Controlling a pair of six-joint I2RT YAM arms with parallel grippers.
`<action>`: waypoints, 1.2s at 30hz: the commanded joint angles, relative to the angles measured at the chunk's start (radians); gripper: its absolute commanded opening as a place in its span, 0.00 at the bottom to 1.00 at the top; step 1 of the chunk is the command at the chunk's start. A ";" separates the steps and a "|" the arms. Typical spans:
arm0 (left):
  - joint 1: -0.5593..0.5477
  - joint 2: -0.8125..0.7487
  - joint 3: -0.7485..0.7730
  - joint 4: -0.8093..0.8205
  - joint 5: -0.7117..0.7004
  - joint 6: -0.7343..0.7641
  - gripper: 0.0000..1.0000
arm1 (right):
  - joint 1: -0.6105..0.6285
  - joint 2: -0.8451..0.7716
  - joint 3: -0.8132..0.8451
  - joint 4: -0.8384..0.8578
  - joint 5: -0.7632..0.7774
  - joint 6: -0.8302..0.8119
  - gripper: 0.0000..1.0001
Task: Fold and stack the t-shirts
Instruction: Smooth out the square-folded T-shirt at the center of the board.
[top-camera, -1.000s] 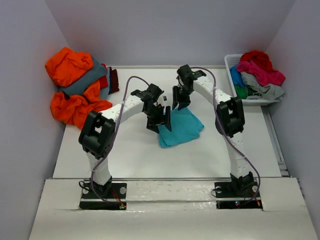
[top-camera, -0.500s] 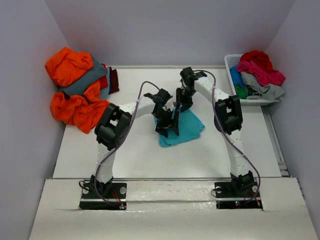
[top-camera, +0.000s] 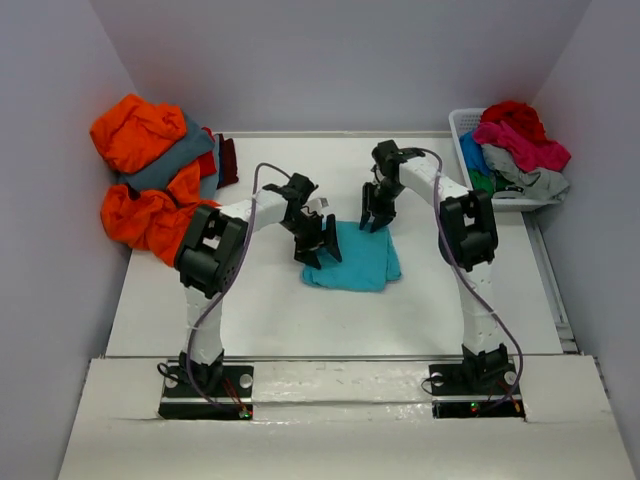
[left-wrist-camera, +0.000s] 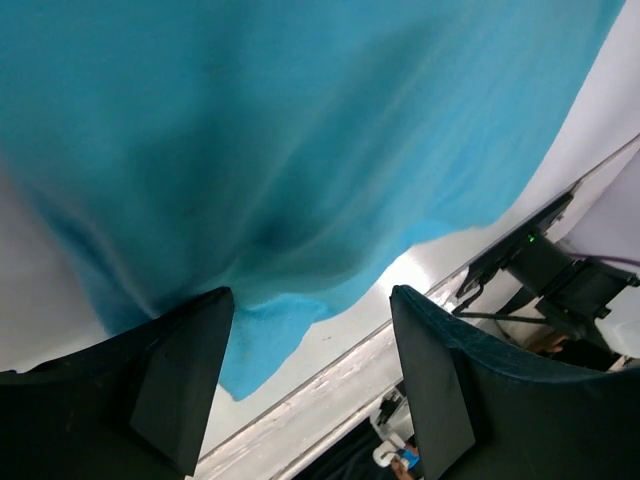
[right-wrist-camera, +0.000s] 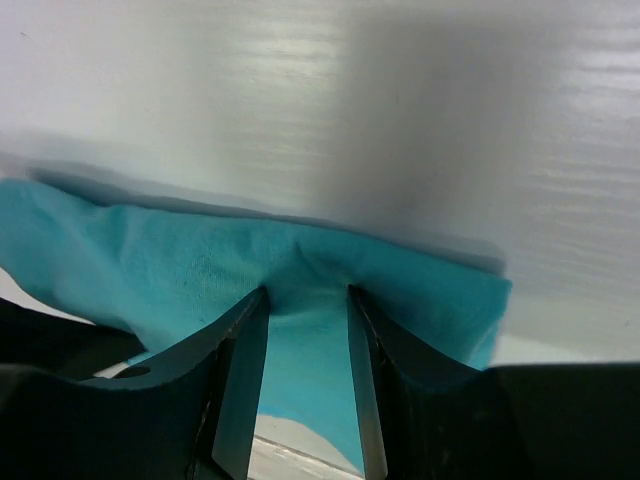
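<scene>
My right end effector (right-wrist-camera: 307, 292) is narrowed over a puckered fold of the turquoise shirt (top-camera: 355, 262), part open at its far right corner. My left end effector (top-camera: 318, 243) stands wide at the shirt's left edge. Its fingers (left-wrist-camera: 180, 370) are spread well apart with the cloth sagging just ahead of them, gripping nothing that I can see. The shirt lies mostly flat in the middle of the worktop (top-camera: 270, 300), between my two arms. Orange shirts (top-camera: 140, 135) and a slate grey shirt (top-camera: 165, 168) are heaped at the far left; the basket (top-camera: 462, 128) at the far right holds a red shirt (top-camera: 515, 113), a pink shirt (top-camera: 520, 145) and others.
</scene>
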 joint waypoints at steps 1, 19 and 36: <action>0.093 0.004 0.019 -0.062 -0.149 0.048 0.78 | -0.014 -0.046 -0.098 0.009 0.076 -0.016 0.44; 0.150 0.345 0.608 -0.157 -0.179 0.025 0.78 | -0.002 -0.369 -0.488 0.042 -0.026 -0.019 0.44; 0.150 -0.024 0.336 -0.070 -0.241 0.039 0.79 | 0.027 -0.267 -0.267 0.039 -0.050 -0.046 0.43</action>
